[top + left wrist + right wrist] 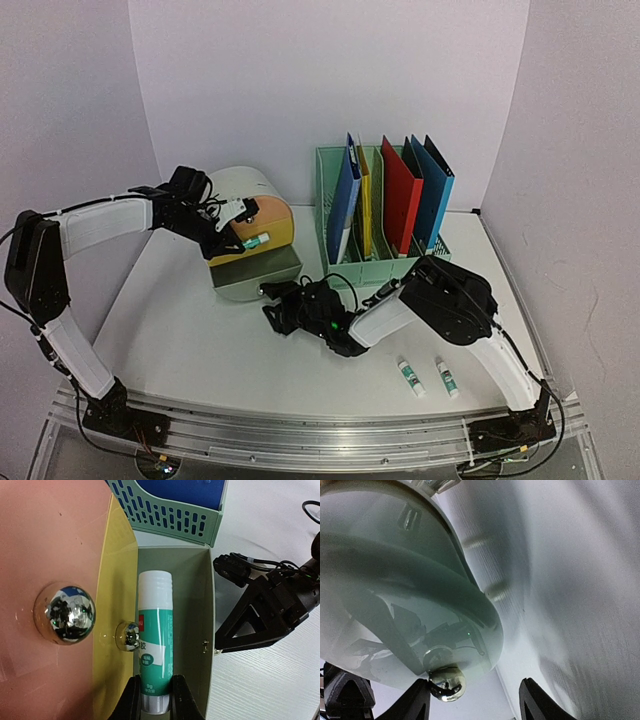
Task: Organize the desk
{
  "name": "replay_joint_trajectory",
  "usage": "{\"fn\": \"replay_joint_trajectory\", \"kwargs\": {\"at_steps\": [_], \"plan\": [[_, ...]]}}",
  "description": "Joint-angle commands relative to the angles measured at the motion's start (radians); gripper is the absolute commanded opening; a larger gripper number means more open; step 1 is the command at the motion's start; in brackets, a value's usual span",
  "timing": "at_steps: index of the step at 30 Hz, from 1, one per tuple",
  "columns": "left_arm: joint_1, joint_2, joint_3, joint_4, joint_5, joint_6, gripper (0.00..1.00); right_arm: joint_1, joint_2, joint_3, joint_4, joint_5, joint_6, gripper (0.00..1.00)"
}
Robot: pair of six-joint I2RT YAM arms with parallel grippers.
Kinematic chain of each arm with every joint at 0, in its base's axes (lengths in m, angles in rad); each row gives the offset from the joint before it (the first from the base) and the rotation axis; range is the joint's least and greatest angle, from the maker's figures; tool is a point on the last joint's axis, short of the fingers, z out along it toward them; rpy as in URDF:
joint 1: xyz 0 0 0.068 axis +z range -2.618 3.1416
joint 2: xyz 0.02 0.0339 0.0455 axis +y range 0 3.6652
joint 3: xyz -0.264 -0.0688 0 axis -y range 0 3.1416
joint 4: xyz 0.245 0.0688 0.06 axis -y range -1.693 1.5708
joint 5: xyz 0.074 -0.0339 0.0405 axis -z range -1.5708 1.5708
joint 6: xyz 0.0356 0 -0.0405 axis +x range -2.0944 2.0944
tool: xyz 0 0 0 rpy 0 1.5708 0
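Hovering over the open green drawer [200, 605], the left tool [152, 700] clenches a glue stick [154, 645]; the right tool [475, 700] sits released around the drawer knob [447, 682]. Stowing step, apparently: next, let go, then close the drawer.

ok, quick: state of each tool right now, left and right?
Left tool: closed, holding a glue stick.
Right tool: open, with the drawer knob between its fingers, not clamped.
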Motion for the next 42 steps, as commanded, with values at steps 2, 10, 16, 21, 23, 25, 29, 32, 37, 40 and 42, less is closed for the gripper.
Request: {"fn": "replay_joint_trajectory", "kwargs": {"at_steps": [2,10,16,21,23,25,29,32,37,40,42], "plan": [[-0.040,0.015,-0.071,-0.001,-0.027,0.019,0.00,0.019,-0.107,-0.049,-0.059,-0.060,-0.073,0.63],[-0.047,0.002,-0.111,0.018,-0.059,0.056,0.00,0.020,-0.146,-0.058,-0.072,-0.045,-0.119,0.64],[-0.047,0.021,-0.079,0.030,-0.082,0.000,0.17,0.020,-0.177,-0.076,-0.080,-0.037,-0.151,0.66],[-0.047,0.012,-0.089,0.038,-0.087,-0.004,0.44,0.020,-0.216,-0.084,-0.112,-0.039,-0.193,0.68],[-0.047,-0.002,-0.096,0.041,-0.086,-0.002,0.50,0.022,-0.233,-0.088,-0.118,-0.040,-0.210,0.68],[-0.047,-0.023,-0.096,0.040,-0.075,0.003,0.51,0.024,-0.250,-0.086,-0.136,-0.048,-0.246,0.68],[-0.045,-0.072,-0.080,0.009,-0.006,0.025,0.51,0.034,-0.312,-0.036,-0.267,-0.085,-0.442,0.66],[-0.045,-0.128,-0.081,0.002,0.067,0.038,0.52,0.050,-0.408,0.019,-0.500,-0.049,-0.703,0.65],[-0.045,-0.222,-0.093,-0.014,0.198,0.061,0.55,0.085,-0.600,0.107,-1.083,0.155,-1.009,0.56],[-0.045,-0.289,-0.123,-0.043,0.334,0.103,0.63,0.091,-0.652,0.154,-1.604,0.279,-0.954,0.46],[-0.045,-0.337,-0.149,-0.052,0.422,0.123,0.72,0.091,-0.676,0.135,-1.933,0.328,-0.839,0.41]]}}
